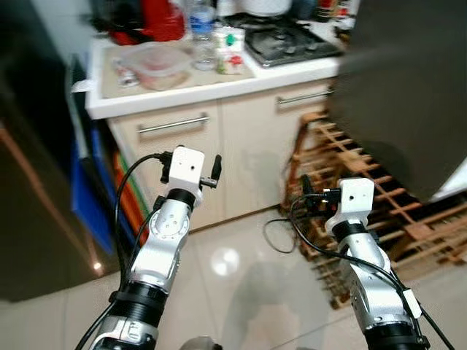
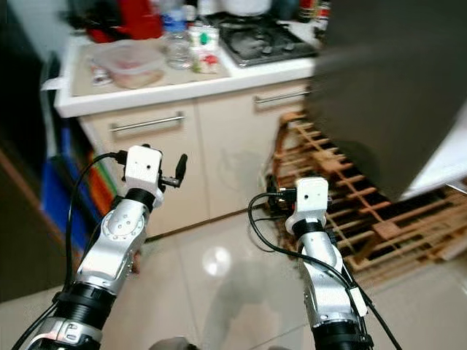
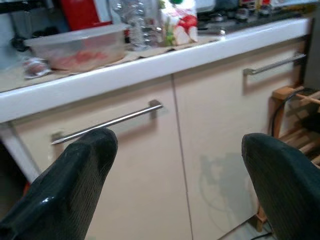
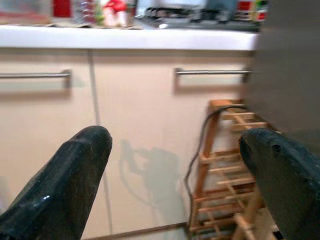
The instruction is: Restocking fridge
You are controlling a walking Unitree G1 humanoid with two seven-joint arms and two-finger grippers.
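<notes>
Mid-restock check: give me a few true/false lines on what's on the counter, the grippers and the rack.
1. Both grippers are open and empty. True: left gripper, right gripper.
2. A plastic container sits on the counter. True.
3. The left gripper holds the water bottle. False: the bottle stands on the counter.
4. The wooden rack stands on the counter. False: it is on the floor, right of the cabinets.

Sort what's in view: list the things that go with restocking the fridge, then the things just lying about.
Job: food tub, water bottle, carton, all on the counter; left claw and right claw, both open and holding nothing.

Lying about: hob, wooden rack, floor cable.
</notes>
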